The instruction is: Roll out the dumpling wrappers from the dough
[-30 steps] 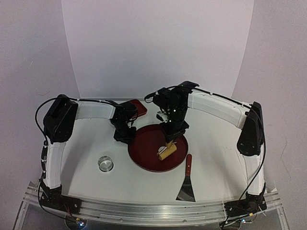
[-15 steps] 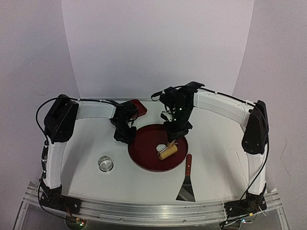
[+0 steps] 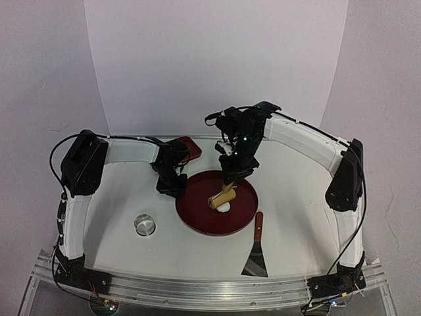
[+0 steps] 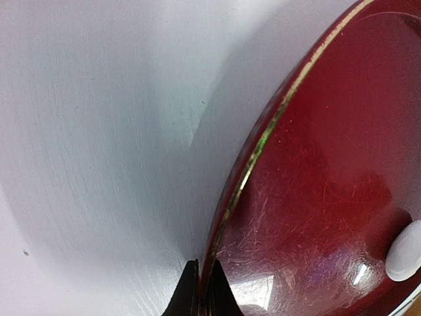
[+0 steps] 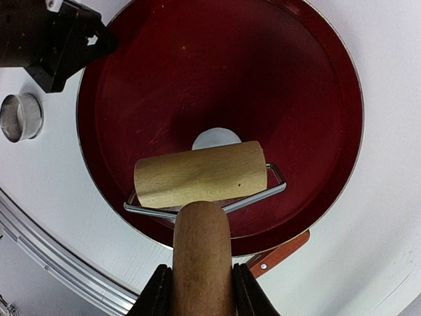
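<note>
Start on the left. A shiny metal ring cutter (image 3: 145,224) sits by itself on the white worktop (image 3: 118,191), well apart from the rest.

Next comes your left pincer (image 4: 200,297). It is squeezed tight on the edge of the round red tray (image 4: 263,141). I think that is a good place to hold. The tray looks smooth and slippery, and this should stop it sliding when you push.

Near the middle of the tray lies the soft white lump of dough (image 5: 214,138). It is small and looks squishy, like putty. I think it is light and will squash with a gentle push. Do not pinch it with a pincer, because it would dent and might stick. Flatten it with the roller instead.

The wooden roller (image 5: 200,174) is right over the dough and hides part of it. You cannot tell from here if it is pressing down. The roller is hard and stiff. Your right pincer (image 5: 202,293) is gripping its thick wooden handle, one finger on each side, and that is the right spot. Roll slowly, so the dough spreads thin and does not tear.

Far right, a flat metal scraper with a red handle (image 3: 256,245) lies on the worktop just beside the tray.
</note>
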